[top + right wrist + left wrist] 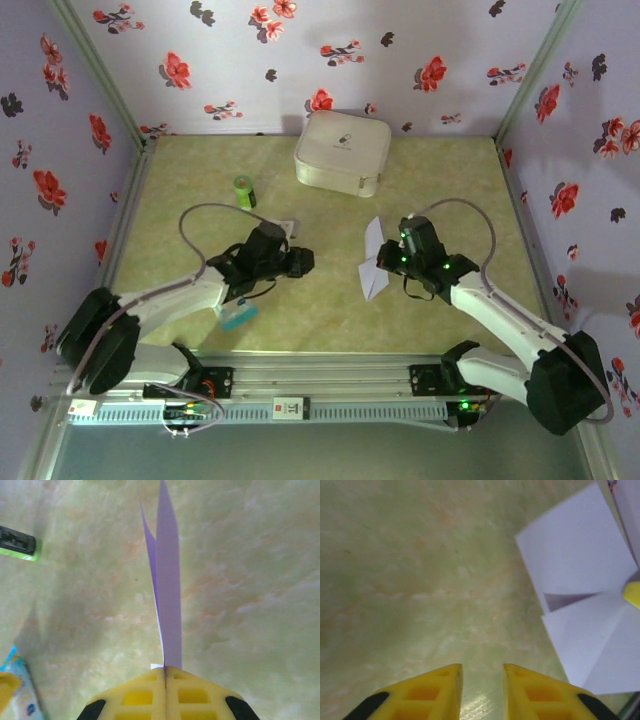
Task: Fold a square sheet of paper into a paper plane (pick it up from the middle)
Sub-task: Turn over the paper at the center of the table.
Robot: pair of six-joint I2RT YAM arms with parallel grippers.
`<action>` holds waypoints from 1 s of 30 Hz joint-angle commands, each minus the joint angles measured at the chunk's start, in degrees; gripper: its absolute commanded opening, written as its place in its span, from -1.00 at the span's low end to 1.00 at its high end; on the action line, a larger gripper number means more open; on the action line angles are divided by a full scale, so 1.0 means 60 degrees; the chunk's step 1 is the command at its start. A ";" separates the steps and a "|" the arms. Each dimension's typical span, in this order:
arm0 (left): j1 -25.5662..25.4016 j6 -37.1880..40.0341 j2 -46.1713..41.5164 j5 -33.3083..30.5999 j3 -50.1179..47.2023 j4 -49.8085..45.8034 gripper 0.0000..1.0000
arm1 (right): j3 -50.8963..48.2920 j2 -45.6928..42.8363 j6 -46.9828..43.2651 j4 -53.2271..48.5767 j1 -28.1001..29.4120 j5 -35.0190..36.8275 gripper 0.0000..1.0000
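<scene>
Flowered wallpaper walls in a pale green marbled desk [200,170]. From above, a white case [342,150] sits at the far edge, a green bottle [244,191] is to its left, and a blue-and-white packet [238,315] lies near the near edge on the left. The right hand [385,262] holds the folded lavender paper [373,282] at mid-desk, and the left hand [305,262] faces it, well apart.

The left wrist view has the left fingers slightly parted over bare desk, gripping nothing, with the paper's folded flaps at upper right.

In the right wrist view, the right fingers are pressed together on the paper's edge, and the paper stands upright, away from the camera.
</scene>
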 commanded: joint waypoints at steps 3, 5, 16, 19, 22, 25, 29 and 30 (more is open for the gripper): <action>0.0220 -0.0393 -0.1685 -0.1960 -0.1071 0.0679 -0.16 | 0.1159 0.0101 -0.1061 -0.3135 0.0735 0.2579 -0.95; 0.0354 -0.0237 -0.1999 -0.2000 -0.1185 0.0459 -0.12 | 0.1475 0.0289 -0.1143 -0.3472 0.1030 0.3163 -0.95; 0.0831 0.0035 -0.2583 -0.1987 -0.1393 -0.0448 0.15 | 0.3685 0.3001 -0.1305 -0.5827 0.2580 0.6009 -1.00; 0.0988 0.0200 -0.2681 -0.1988 -0.1398 -0.0614 0.25 | 0.4118 0.3682 -0.1232 -0.6320 0.2909 0.6653 -1.00; 0.1198 0.0023 -0.2928 -0.2002 -0.1471 -0.0718 0.40 | 0.4361 0.4217 -0.1202 -0.6541 0.3208 0.7148 -1.00; 0.1391 -0.0380 -0.3374 -0.1940 -0.1757 -0.0589 0.82 | 0.4520 0.4725 -0.1201 -0.6427 0.3432 0.7207 -1.00; 0.1622 -0.0318 -0.4006 -0.1684 -0.2242 -0.0321 0.99 | 0.4893 0.5682 -0.1206 -0.6209 0.3771 0.7051 -1.00; 0.1674 -0.0314 -0.4083 -0.1667 -0.2296 -0.0360 0.99 | 0.4986 0.5906 -0.1160 -0.6199 0.3841 0.7039 -1.00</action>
